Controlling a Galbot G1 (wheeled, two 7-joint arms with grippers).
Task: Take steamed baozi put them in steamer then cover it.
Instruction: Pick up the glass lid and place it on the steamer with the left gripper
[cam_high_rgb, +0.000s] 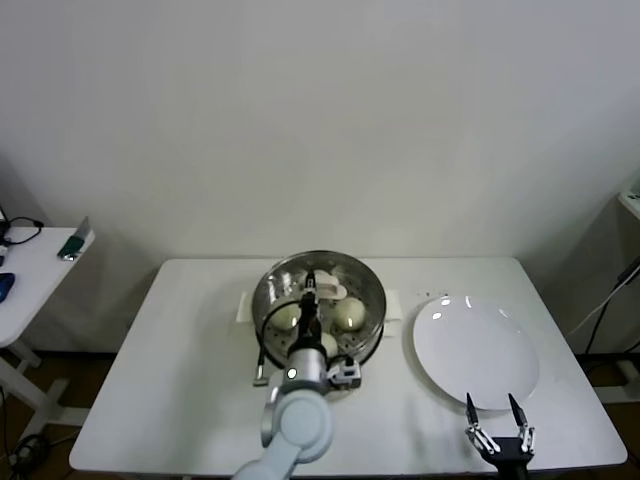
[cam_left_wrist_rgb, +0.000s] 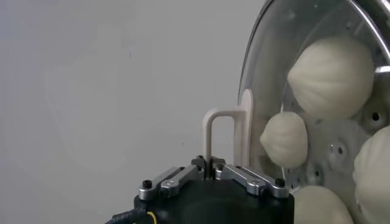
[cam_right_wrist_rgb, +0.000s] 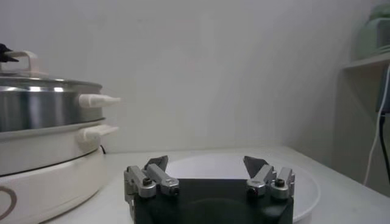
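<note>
Left wrist view tells the story rn: the cover (cam_left_wrist_rgb: 317, 73) is sitting on the steamer (cam_high_rgb: 318, 300) w/ the baozi (cam_left_wrist_rgb: 332, 76) visible through the glass, four by my count. My left gripper (cam_left_wrist_rgb: 210, 171) is pinched shut on the cover's cream handle (cam_left_wrist_rgb: 222, 137), right at the near end of the loop, not the middle.

Head view has the steamer mid-table on its white base (cam_right_wrist_rgb: 42, 176), cover on top afaict, left arm reaching over it.

What worries me: that off-centre grip. If I pull away before the fingers fully let go, the handle drags and the cover tips or slides off the rim. Can't tell if it's seated all the way round, so a tilt could leave it half on.

Right gripper (cam_high_rgb: 500, 432) is parked open at the table's front edge, just by the empty plate (cam_high_rgb: 476, 350). Not a risk imo.
</note>
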